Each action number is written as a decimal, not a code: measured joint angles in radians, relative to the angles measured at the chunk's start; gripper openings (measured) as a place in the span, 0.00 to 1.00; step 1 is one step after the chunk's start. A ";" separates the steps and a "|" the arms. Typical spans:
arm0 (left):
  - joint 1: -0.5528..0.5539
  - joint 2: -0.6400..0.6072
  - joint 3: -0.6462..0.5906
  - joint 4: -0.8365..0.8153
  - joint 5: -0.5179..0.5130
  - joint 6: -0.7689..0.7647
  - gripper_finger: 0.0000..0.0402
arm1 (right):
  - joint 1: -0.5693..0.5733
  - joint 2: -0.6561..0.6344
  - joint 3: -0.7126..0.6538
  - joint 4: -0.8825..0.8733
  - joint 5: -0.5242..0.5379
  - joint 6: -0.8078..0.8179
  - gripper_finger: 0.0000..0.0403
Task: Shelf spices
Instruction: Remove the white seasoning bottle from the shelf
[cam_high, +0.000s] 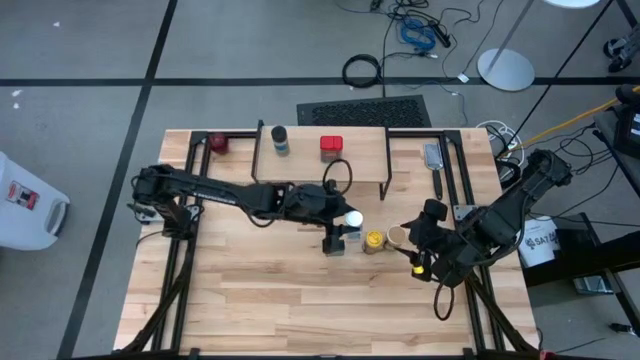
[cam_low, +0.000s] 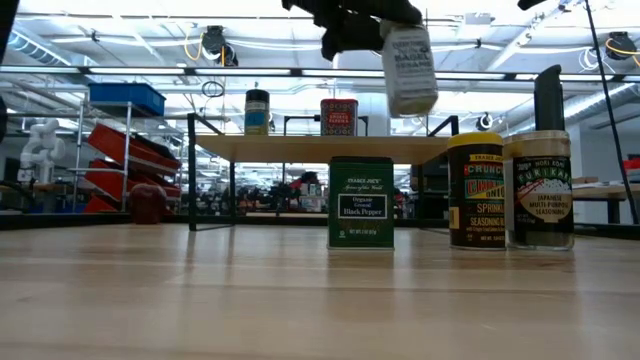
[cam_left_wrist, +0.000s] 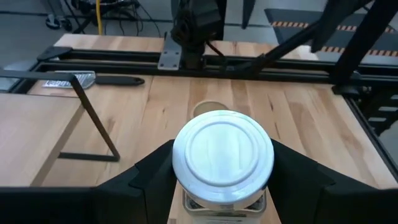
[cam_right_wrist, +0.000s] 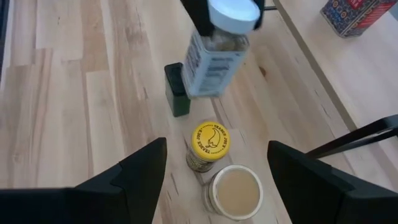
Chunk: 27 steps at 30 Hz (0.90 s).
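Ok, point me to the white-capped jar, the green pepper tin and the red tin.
white-capped jar (cam_left_wrist: 222, 151), left wrist view, centre of its cap
green pepper tin (cam_low: 361, 203), low view, front label
red tin (cam_high: 331, 146), high view, its top

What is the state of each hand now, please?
Left hand: closed on the white-capped jar, lifted above the table.
Right hand: open, empty.

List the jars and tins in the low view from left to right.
Dark jar on the shelf → red tin on the shelf → green pepper tin → white-capped jar held aloft → yellow-topped jar → tan-topped jar.
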 joint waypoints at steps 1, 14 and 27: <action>0.000 0.002 0.000 -0.002 -0.001 0.000 0.55 | 0.000 0.000 0.000 -0.001 0.000 0.002 0.66; -0.013 0.050 0.001 0.012 -0.020 -0.026 0.55 | -0.001 0.000 0.000 -0.020 0.011 0.003 0.66; -0.067 0.121 0.000 0.030 -0.115 -0.026 0.55 | -0.001 0.000 0.000 -0.025 0.027 0.003 0.66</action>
